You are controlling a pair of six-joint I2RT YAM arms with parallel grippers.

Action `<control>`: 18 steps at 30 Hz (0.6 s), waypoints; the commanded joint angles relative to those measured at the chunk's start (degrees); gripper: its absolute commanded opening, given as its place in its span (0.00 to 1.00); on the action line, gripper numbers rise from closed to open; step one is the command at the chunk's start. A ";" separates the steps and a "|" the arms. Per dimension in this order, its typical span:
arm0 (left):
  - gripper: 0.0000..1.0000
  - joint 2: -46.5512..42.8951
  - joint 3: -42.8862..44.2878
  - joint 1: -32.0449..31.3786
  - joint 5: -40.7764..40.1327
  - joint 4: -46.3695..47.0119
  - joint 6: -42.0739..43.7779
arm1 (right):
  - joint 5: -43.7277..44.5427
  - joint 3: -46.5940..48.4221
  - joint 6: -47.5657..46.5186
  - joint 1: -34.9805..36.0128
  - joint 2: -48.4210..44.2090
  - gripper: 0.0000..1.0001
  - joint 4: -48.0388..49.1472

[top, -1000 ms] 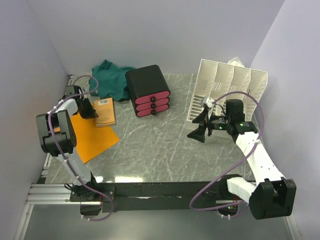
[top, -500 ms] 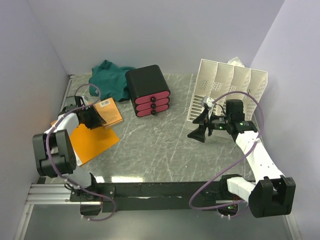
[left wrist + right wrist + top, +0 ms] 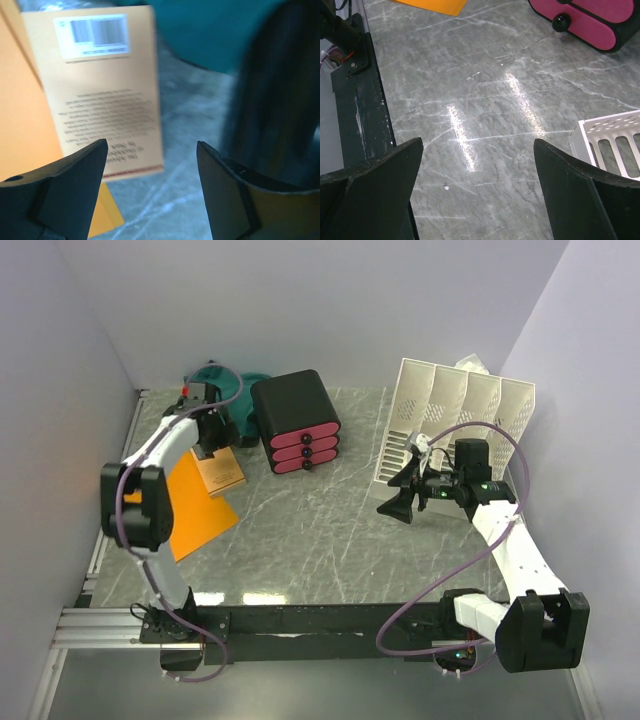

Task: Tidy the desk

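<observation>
Since left fingers [image 3: 70,175] and right fingers [image 3: 370,185] gape empty, the book [image 3: 107,100] seems only shoved to the right; next, probably grasp it by its right edge.

grey-green veined desk [image 3: 320,540], orange folder [image 3: 195,508], pink-fronted black drawer box [image 3: 295,412]

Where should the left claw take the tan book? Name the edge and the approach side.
Probably the right long edge of the tan book, coming down from above on the drawer box side. The book lies flat with its left part on the orange folder, while bare desk flanks that edge.
</observation>
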 commanded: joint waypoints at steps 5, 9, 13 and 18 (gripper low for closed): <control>0.73 12.34 14.57 -2.65 -16.56 -14.29 -3.17 | -1.84 2.59 -0.20 -0.66 0.45 1.00 0.67; 0.74 18.84 19.86 -3.79 -18.14 -17.36 -1.77 | -2.10 2.68 -0.20 -0.74 0.72 1.00 0.41; 0.78 22.37 22.68 -4.67 -17.80 -18.69 -0.54 | -2.10 2.86 -0.38 -0.66 1.24 1.00 0.32; 0.79 26.23 24.18 -4.85 -19.46 -20.71 0.08 | -2.02 2.77 -0.47 -0.66 1.16 1.00 0.23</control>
